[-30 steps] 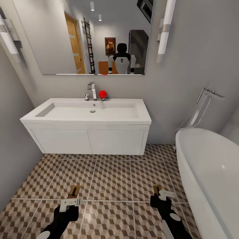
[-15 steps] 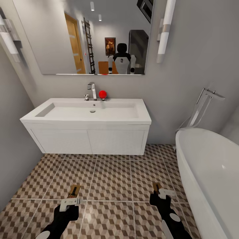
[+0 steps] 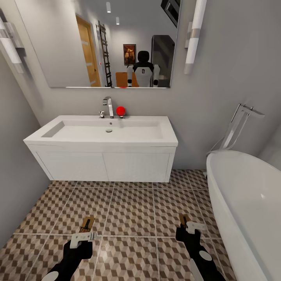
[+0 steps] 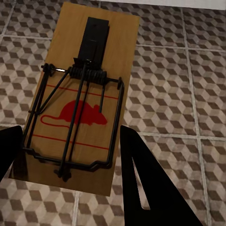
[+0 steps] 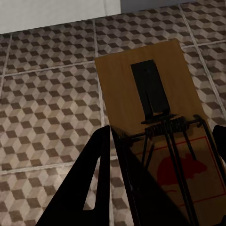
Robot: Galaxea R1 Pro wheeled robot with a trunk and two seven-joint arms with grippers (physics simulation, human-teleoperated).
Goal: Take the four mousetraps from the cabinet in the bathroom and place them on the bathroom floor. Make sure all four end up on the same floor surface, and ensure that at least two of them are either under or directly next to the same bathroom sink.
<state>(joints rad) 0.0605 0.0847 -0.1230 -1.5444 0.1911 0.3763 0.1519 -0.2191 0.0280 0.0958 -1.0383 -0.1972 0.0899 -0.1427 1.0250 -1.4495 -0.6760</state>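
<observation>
One mousetrap point(image 4: 77, 101) sits gripped between the closed jaws of the left gripper point(image 3: 85, 236), a second mousetrap point(image 5: 162, 141) likewise clamped in the right gripper point(image 3: 192, 228). Both are held well above the bathroom floor point(image 3: 132, 210), in front of the white sink point(image 3: 105, 134), with the bathtub point(image 3: 249, 203) on the right.

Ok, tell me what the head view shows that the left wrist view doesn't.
Head view: the sink with its tap and a red ball, the mirror, the bathtub, and both grippers, left and right, each with a mousetrap.

Left wrist view: the left mousetrap close up, with its spring, bar and red mouse mark, held between the jaws.

Both: the cube-patterned floor.
</observation>
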